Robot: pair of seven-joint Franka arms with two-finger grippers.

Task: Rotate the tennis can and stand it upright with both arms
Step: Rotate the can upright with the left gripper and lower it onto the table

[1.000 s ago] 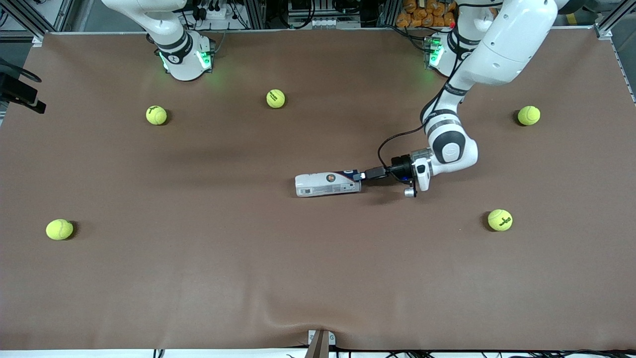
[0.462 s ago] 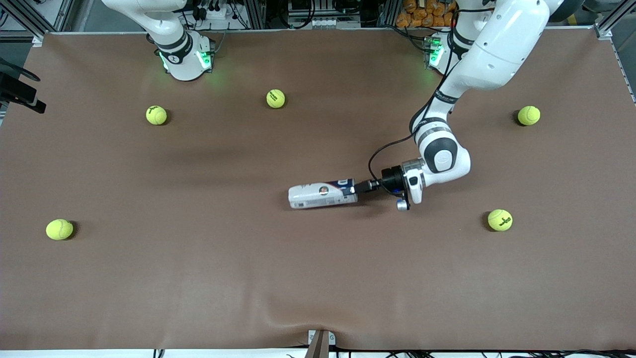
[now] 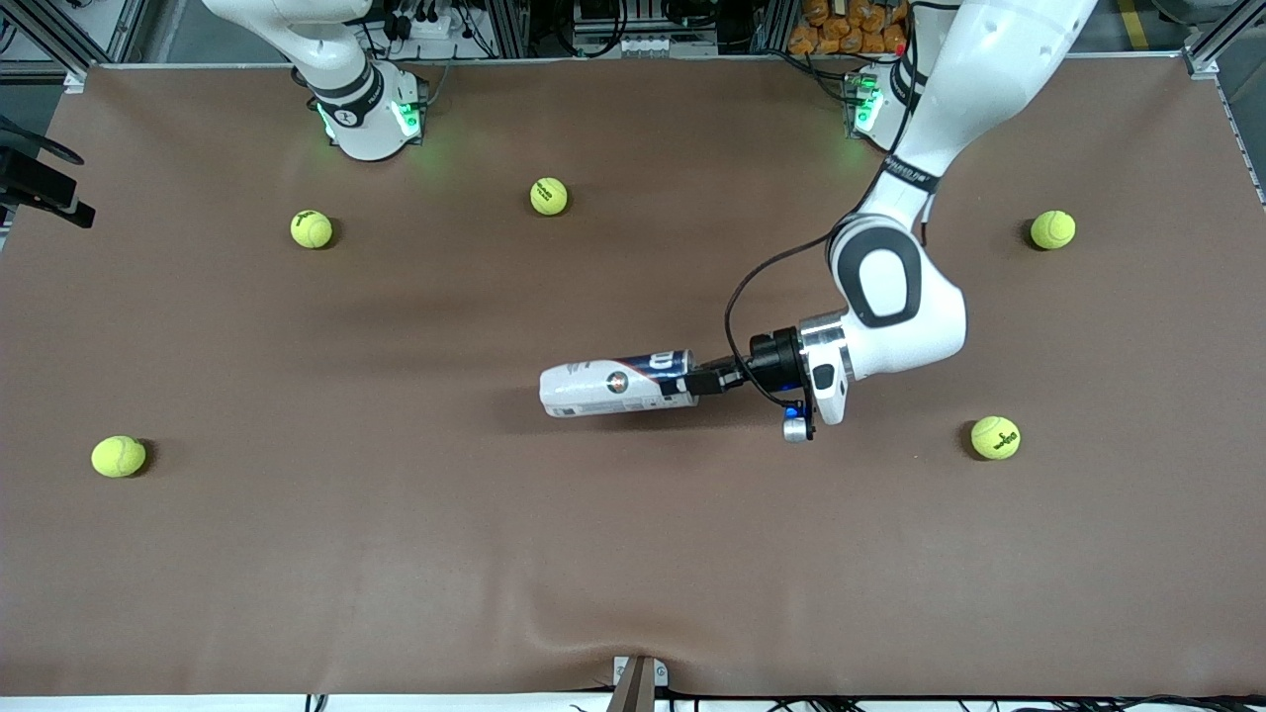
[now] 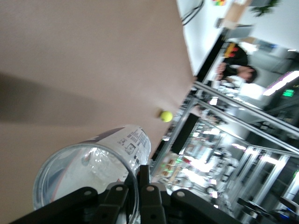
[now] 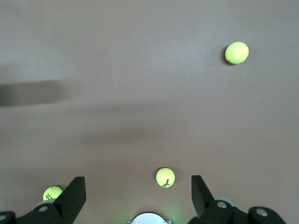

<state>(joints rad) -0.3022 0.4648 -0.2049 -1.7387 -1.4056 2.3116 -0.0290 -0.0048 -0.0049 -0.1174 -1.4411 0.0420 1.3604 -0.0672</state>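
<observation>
**Left gripper pinches tennis can's rim**

Over mid-table, the left gripper (image 3: 700,382) clamps the open rim of the tennis can (image 3: 613,385), holding it sideways. The right gripper (image 5: 138,196) waits high, fingers spread, over scattered tennis balls (image 5: 165,177).

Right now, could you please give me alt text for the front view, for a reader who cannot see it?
The left claw is shut on the rim of the tennis can, which lies sideways mid-table. Five tennis balls sit scattered on the brown table. The right arm waits at its base, and its claw is just in view at the far left edge.
</observation>
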